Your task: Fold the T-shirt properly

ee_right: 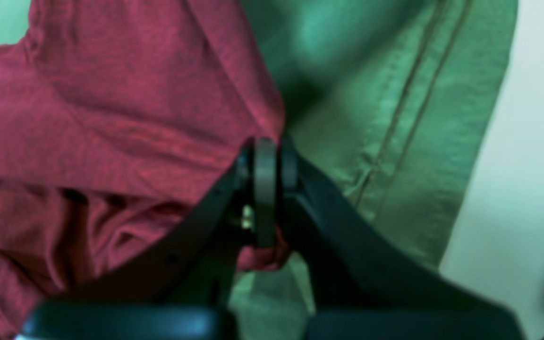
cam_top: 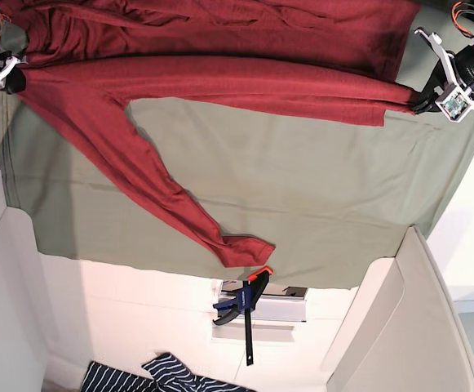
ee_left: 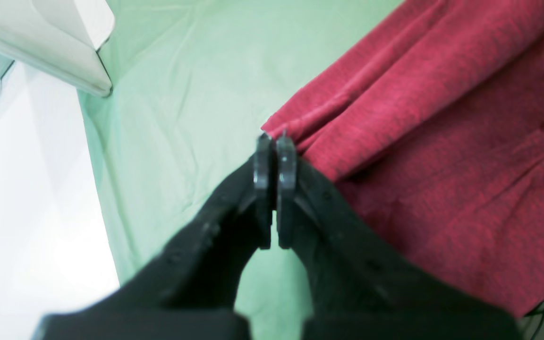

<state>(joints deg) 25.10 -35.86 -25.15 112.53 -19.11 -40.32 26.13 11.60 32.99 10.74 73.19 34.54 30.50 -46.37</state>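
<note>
Both sets of jaws are pressed tight together, and each pinches cloth: your left gripper [ee_left: 275,141] nips the folded edge of the shirt [cam_top: 220,77] at one end, and your right gripper [ee_right: 266,156] clamps a corner of it at the other, with a tuft of red fabric showing below the pads. In the base view the dark red shirt lies stretched across the far side of the sage-green sheet [cam_top: 302,188], its long axis running side to side between your two arms, so each gripper sits at an end of that line and neither is nearer the middle. The fold edge between them looks fairly taut and straight. One long sleeve [cam_top: 163,196] trails diagonally away from the body toward the near edge of the sheet, closer to your right arm's side. Whatever you do next likely turns on keeping both ends level, since the held edge spans the full width.
</note>
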